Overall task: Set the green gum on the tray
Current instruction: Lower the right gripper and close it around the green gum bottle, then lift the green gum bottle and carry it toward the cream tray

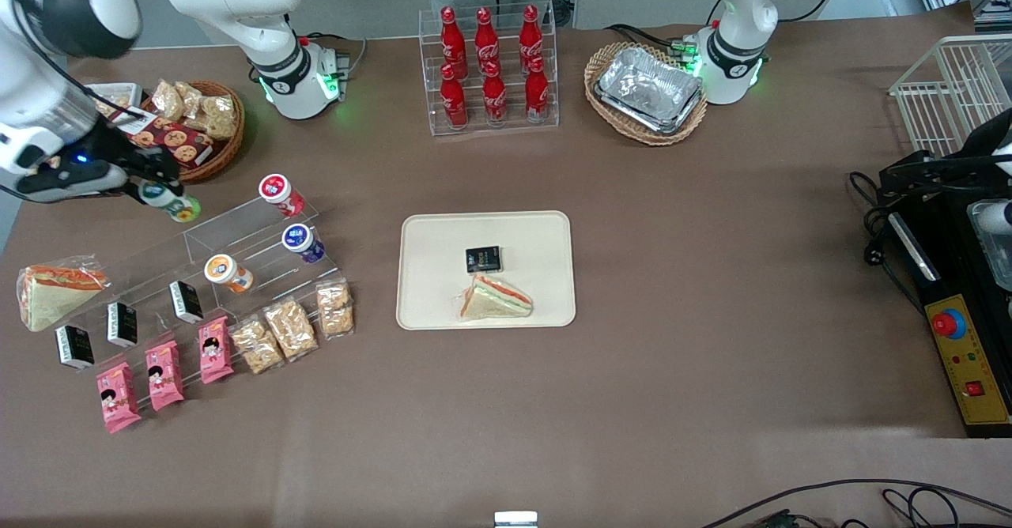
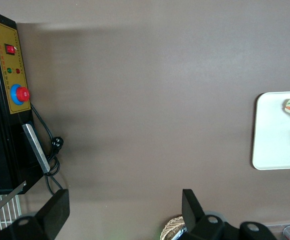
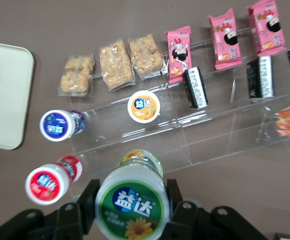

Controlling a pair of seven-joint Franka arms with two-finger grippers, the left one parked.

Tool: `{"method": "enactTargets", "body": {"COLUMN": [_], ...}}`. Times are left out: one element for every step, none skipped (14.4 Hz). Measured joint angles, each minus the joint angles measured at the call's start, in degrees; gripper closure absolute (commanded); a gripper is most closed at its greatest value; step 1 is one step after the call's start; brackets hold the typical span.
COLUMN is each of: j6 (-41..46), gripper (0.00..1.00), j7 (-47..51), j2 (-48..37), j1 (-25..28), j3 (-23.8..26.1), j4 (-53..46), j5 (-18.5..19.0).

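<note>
Right now the green gum (image 3: 131, 209) sits clamped between my fingers (image 3: 88, 200), lid facing the wrist camera, and my end effector (image 1: 162, 192) holds it above the top step of the clear acrylic display rack (image 1: 198, 263), at the working arm's end of the tabletop (image 1: 711, 314). It looks clear of the rack, so I judge the carry is the step in hand. The cream tray (image 1: 419, 307) lies well apart, toward the middle of the tabletop, with a sandwich (image 1: 496, 299) and a small black packet (image 1: 483, 259) already on it. To do this well I should lift before travelling, so the bottle passes over the red-lidded bottle (image 1: 280, 194) and purple-lidded bottle (image 1: 301, 242) without brushing them. Bare tray beside the packet seems the safest spot; I should lower until the bottle rests, then let go.
</note>
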State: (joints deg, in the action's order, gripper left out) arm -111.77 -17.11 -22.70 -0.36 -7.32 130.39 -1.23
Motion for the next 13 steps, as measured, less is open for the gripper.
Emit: {"method": "enactTargets", "body": {"j6": [4.25,8.12,11.35,14.08,15.90,16.80,17.10,17.15,17.16,17.16,17.16,17.16,17.16], "gripper": [0.63,0.63,0.63,0.63,0.63,0.63,0.63,0.63,0.63,0.63,0.63,0.63,0.63], "j7": [0.00,0.00,0.00,0.00,0.00,0.00,0.29,1.70,3.89,7.05,11.04,15.87,20.90], "j2": [0.78,1.87,3.17,4.61,5.99,7.13,8.05,8.76,9.28,9.67,10.04,10.47,10.94], "j1": [0.00,0.01,0.02,0.06,0.15,0.45,0.99,1.69,2.61,3.92,5.40,6.98,8.43], "j3": [0.00,0.02,0.04,0.07,0.13,0.19,0.22,0.27,0.37,0.69,1.43,2.66,4.20], "j4": [-4.19,-8.47,-12.57,-16.47,-19.65,-21.84,-23.28,-24.15,-24.60,-24.87,-25.24,-25.69,-26.16], "j5": [0.00,0.00,0.00,0.00,-0.01,-0.02,-0.04,-0.08,-0.14,-0.22,-0.28,-0.34,-0.36]}}
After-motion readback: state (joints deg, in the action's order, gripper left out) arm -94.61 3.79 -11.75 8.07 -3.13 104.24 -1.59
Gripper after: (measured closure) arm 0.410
